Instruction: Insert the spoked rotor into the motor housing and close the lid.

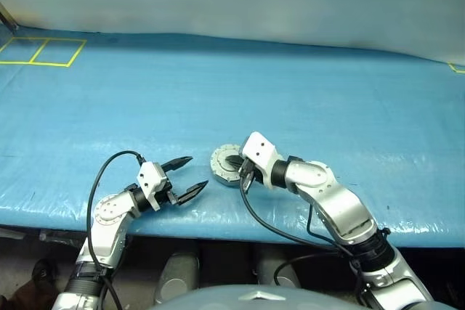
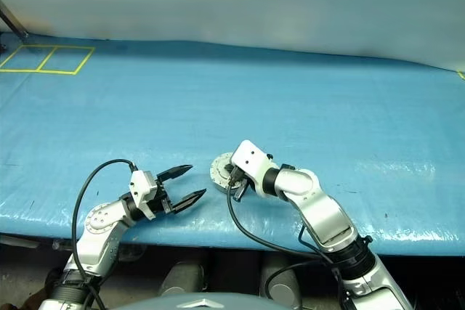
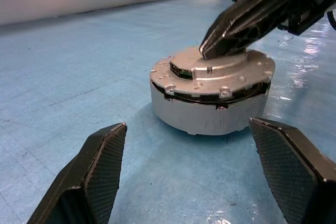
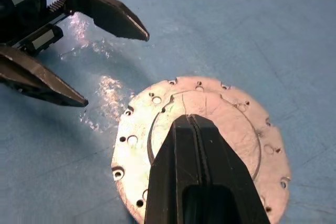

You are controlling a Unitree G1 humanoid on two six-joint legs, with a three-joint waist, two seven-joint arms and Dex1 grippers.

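The motor housing (image 1: 227,165) stands on the blue-covered table (image 1: 305,99), close to the table's near edge and roughly midway along it, well away from the yellow taped squares (image 1: 40,51) at the far left corner. The housing rests flat on its base with its round axis upright; being circular, it has no long axis along the table surface. The lid (image 3: 212,69) is seated on top of the housing, pale grey notched-rim face upward, with a thin dark seam visible between the lid's rim and the case wall in the left wrist view. The lid's flat face carries small holes around its border and a raised circular centre section. The right gripper (image 4: 193,120) has its two black fingers pressed together with no gap, holding nothing, and their joined tip rests on the raised centre of the lid, angled downward from the near-right side. The left gripper (image 1: 186,177) sits just left of the housing, near the table's near edge, pointing level toward the case; its jaws are spread wide and empty, not touching the housing.
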